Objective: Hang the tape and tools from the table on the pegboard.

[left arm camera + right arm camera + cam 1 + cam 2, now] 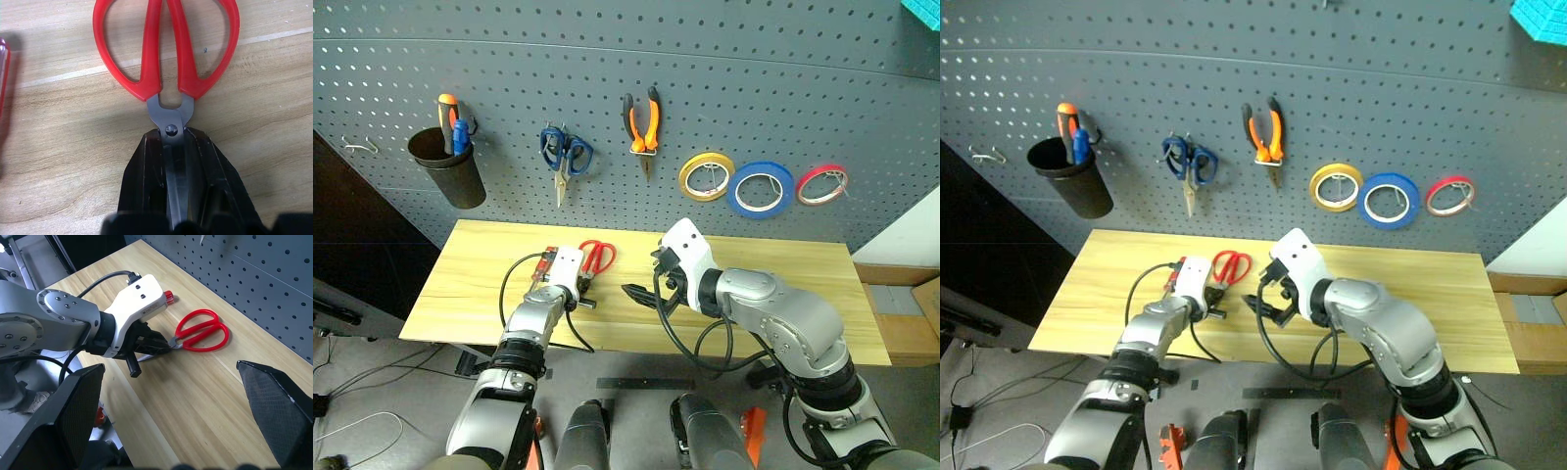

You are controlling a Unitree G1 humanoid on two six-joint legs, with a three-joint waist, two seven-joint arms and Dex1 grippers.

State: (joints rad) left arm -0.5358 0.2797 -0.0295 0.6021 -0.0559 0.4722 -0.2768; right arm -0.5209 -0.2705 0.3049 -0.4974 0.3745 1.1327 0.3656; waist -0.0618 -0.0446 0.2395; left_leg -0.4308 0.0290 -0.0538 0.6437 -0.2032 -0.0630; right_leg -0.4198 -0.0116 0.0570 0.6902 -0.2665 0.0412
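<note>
Red-handled scissors (598,256) lie on the wooden table (783,284), handles toward the pegboard (754,88). My left gripper (171,134) is shut on their blades just behind the pivot, low over the tabletop. A red screwdriver handle (168,296) lies on the table, partly hidden beside the left wrist. The right gripper (641,294) hovers open above the table, to the right of the scissors, with nothing between its fingers. Orange-and-black pliers (643,122) and the blue tape (760,188) hang on pegboard hooks.
Also on the pegboard are a black cup (448,168) holding screwdrivers, blue-handled scissors (563,154), a yellow roll (706,176) and a red roll (821,183). A bare hook (357,147) sits at far left. Wooden boxes (901,313) stand past the table's right end.
</note>
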